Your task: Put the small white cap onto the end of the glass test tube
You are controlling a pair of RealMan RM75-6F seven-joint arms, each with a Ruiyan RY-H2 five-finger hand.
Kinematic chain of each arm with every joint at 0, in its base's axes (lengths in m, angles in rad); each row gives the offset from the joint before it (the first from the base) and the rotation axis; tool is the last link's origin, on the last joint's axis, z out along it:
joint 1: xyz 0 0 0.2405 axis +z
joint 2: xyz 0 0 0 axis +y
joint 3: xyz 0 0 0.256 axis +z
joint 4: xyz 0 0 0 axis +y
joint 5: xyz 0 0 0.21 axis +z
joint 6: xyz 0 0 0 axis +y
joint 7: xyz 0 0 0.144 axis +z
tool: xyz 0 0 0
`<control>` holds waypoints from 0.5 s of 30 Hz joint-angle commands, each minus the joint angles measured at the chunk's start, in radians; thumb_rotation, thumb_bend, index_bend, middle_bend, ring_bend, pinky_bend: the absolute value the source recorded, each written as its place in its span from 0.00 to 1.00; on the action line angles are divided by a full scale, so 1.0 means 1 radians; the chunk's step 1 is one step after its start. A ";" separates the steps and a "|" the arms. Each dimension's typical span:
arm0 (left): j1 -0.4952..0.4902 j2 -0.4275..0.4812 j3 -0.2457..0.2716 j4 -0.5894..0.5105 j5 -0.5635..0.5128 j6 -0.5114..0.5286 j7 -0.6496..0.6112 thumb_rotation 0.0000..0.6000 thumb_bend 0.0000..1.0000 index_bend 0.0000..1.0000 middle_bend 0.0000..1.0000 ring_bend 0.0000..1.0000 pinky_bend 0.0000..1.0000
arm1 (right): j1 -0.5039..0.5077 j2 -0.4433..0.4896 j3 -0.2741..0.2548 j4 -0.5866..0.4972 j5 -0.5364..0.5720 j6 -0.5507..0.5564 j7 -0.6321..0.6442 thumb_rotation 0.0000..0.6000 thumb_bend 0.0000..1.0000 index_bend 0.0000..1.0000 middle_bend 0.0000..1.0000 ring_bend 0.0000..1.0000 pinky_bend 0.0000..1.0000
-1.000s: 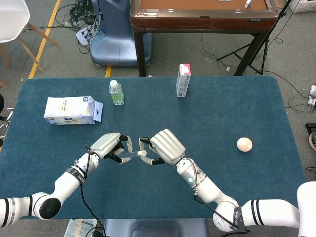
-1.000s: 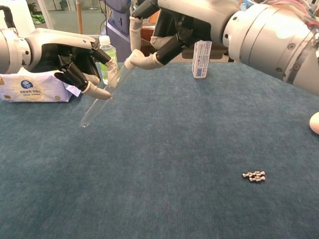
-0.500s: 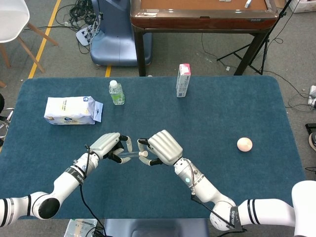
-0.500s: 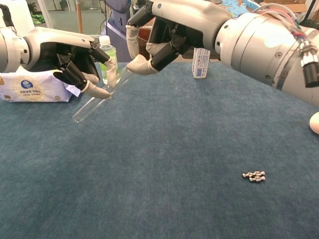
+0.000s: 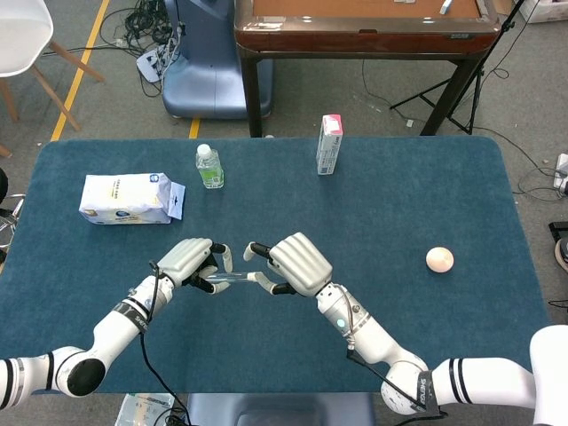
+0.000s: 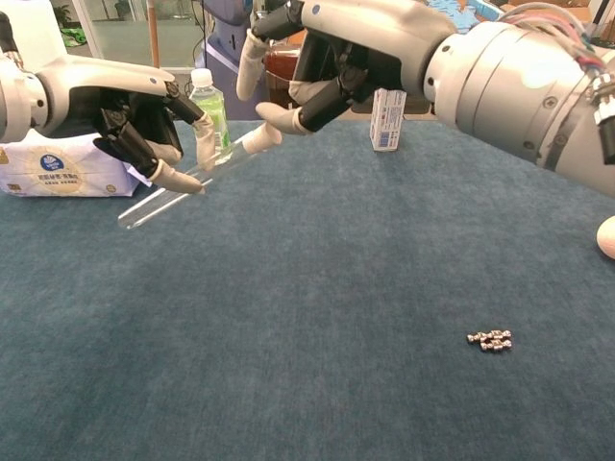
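My left hand [image 5: 191, 260] [image 6: 144, 120] pinches the glass test tube [image 6: 178, 187] [image 5: 224, 280] near its middle. The tube is tilted, its closed end low and to the left. The small white cap [image 6: 258, 140] sits at the tube's upper right end, in line with it. My right hand [image 5: 297, 264] [image 6: 332, 72] is at that end. One fingertip [image 6: 274, 118] lies on the cap from above, and another finger is raised clear. In the head view the cap is hidden among the right fingertips [image 5: 264, 283].
On the blue table [image 5: 426, 195] stand a green-labelled bottle [image 5: 209, 167], a tissue pack [image 5: 126, 198] and a small carton [image 5: 329, 144] at the back. A pale ball [image 5: 439, 259] lies at the right. A short metal chain [image 6: 490, 339] lies in the foreground of the chest view.
The tube has tilted flatter and its closed end has swung left. The right hand opened its fingers around the cap at the tube's open end, where it now shows in line with the tube.
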 commanded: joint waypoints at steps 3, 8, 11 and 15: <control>0.003 -0.020 0.032 0.018 0.018 0.037 0.061 1.00 0.27 0.66 1.00 0.94 1.00 | -0.017 0.030 -0.002 -0.017 -0.018 0.019 0.006 1.00 0.41 0.34 0.99 1.00 1.00; 0.003 -0.064 0.071 0.067 0.028 0.102 0.174 1.00 0.27 0.66 1.00 0.94 1.00 | -0.055 0.093 -0.009 -0.051 -0.052 0.059 0.019 1.00 0.41 0.34 0.99 1.00 1.00; 0.000 -0.101 0.091 0.104 0.017 0.143 0.253 1.00 0.27 0.66 1.00 0.94 1.00 | -0.083 0.137 -0.018 -0.069 -0.075 0.082 0.031 1.00 0.41 0.34 0.99 1.00 1.00; -0.009 -0.159 0.108 0.157 -0.020 0.181 0.347 1.00 0.27 0.66 1.00 0.94 1.00 | -0.119 0.188 -0.028 -0.082 -0.099 0.110 0.057 1.00 0.41 0.34 0.99 1.00 1.00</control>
